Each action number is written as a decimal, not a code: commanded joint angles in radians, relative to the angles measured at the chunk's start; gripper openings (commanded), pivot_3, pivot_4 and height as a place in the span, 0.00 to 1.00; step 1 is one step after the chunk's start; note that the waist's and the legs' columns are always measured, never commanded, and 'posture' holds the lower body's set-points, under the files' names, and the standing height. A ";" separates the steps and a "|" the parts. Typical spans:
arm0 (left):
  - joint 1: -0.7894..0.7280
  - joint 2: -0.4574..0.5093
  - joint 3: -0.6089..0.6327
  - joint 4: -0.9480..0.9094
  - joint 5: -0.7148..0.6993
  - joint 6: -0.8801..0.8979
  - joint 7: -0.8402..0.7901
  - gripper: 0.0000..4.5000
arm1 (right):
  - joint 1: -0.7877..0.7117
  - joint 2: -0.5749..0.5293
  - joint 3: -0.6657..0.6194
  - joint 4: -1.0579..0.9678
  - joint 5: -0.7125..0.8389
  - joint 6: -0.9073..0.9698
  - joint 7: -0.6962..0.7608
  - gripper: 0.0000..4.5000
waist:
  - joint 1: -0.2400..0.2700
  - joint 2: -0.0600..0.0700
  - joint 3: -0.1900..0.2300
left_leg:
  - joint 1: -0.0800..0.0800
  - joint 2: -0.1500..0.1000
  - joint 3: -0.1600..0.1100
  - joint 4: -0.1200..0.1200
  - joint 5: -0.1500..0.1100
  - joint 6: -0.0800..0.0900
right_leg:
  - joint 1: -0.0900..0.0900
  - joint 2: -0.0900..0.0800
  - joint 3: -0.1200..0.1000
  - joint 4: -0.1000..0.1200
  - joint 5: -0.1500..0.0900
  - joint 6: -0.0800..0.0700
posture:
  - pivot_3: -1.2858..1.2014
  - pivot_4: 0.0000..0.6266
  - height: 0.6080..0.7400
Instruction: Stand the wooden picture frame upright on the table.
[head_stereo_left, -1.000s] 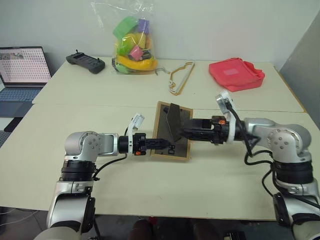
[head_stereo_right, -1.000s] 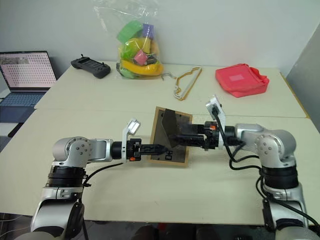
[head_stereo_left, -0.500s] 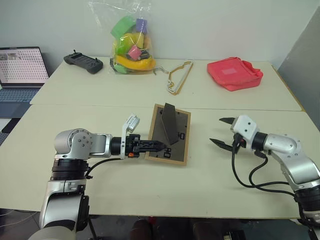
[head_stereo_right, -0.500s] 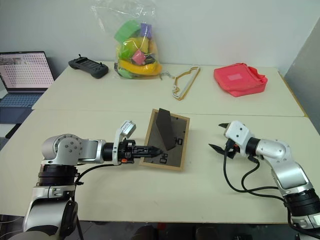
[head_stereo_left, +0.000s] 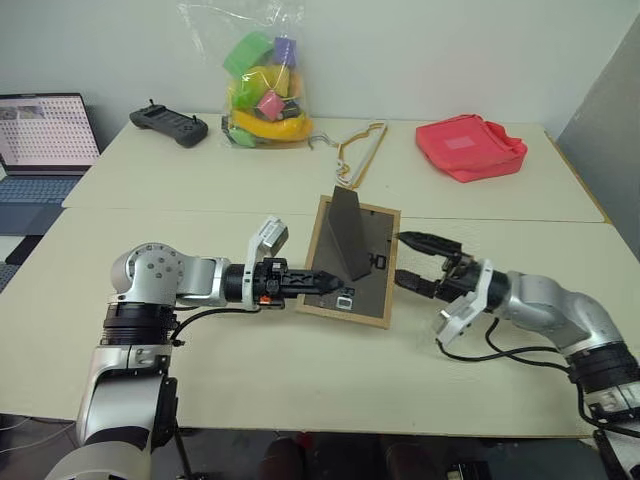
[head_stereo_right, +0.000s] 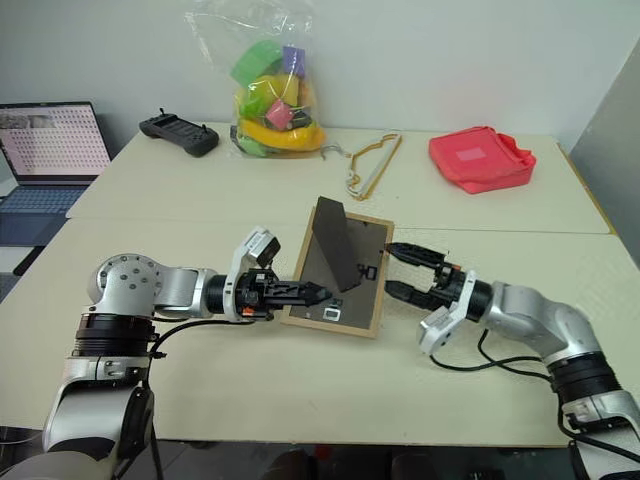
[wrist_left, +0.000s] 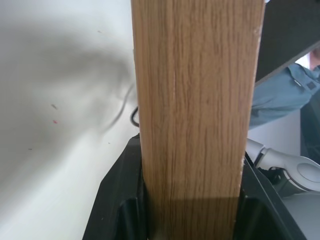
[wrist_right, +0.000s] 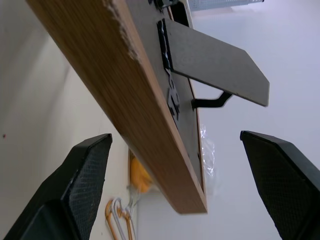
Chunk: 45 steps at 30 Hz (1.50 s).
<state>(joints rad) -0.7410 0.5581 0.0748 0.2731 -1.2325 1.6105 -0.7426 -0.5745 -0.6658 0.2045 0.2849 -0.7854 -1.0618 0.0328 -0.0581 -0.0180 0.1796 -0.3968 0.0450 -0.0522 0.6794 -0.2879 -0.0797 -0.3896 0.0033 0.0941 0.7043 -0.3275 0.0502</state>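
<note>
The wooden picture frame (head_stereo_left: 365, 285) leans over the table (head_stereo_left: 300, 370), its dark back towards me and its fold-out stand (head_stereo_left: 345, 238) swung out. My left gripper (head_stereo_left: 305, 281) is shut on the frame's left border. In the left wrist view the light wood edge (wrist_left: 195, 100) sits clamped between the black fingers (wrist_left: 117, 200). My right gripper (head_stereo_left: 400, 260) is open just off the frame's right border, not touching it. In the right wrist view the frame's edge (wrist_right: 135, 100) and stand (wrist_right: 215, 65) lie between the spread fingers (wrist_right: 75, 200).
Along the far side of the table lie a black controller (head_stereo_left: 168, 125), a clear bag of bright toys (head_stereo_left: 262, 85), a thin wooden hanger (head_stereo_left: 360, 152) and a red pouch (head_stereo_left: 470, 146). An open laptop (head_stereo_left: 45, 140) stands at the far left. A seam crosses the tabletop behind the frame.
My left gripper has raised the frame, which now leans more steeply. My right gripper left the stand, drew back to the right, then returned, open, beside the frame's right border.
</note>
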 joint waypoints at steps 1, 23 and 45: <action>-0.004 0.015 -0.005 -0.031 -0.133 0.004 0.044 0.29 | -0.073 0.011 0.015 0.051 -0.063 0.022 -0.071 0.97 | 0.000 0.000 0.000 | 0.001 0.000 0.000 0.000 0.000 0.000 | 0.000 0.000 0.001 0.002 0.000 0.000 | 0.52 0.24 1.00; 0.043 -0.032 0.046 -0.049 -0.238 -0.004 0.251 0.29 | -0.114 -0.039 0.017 0.092 -0.025 -0.081 -0.155 0.34 | -0.006 0.000 0.000 | 0.005 -0.002 0.000 0.000 0.003 0.000 | 0.001 0.000 0.001 0.009 0.000 0.000 | 0.52 0.24 1.00; 0.374 0.337 0.108 -0.691 0.307 -0.580 0.095 1.00 | -0.095 0.120 0.043 -0.036 1.215 1.111 0.845 0.30 | -0.023 -0.002 0.004 | 0.005 0.001 -0.003 -0.002 0.004 -0.001 | 0.002 -0.004 0.000 0.008 0.000 0.000 | 0.52 0.24 1.00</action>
<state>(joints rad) -0.3964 0.8778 0.1850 -0.2913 -1.0187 1.1625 -0.6158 -0.6247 -0.5644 0.2966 0.3214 0.2848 -0.1558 0.8104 -0.0812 -0.0196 0.1834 -0.3916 0.0464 -0.0556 0.6775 -0.2838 -0.0805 -0.3875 -0.0004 0.0939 0.7129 -0.3275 0.0498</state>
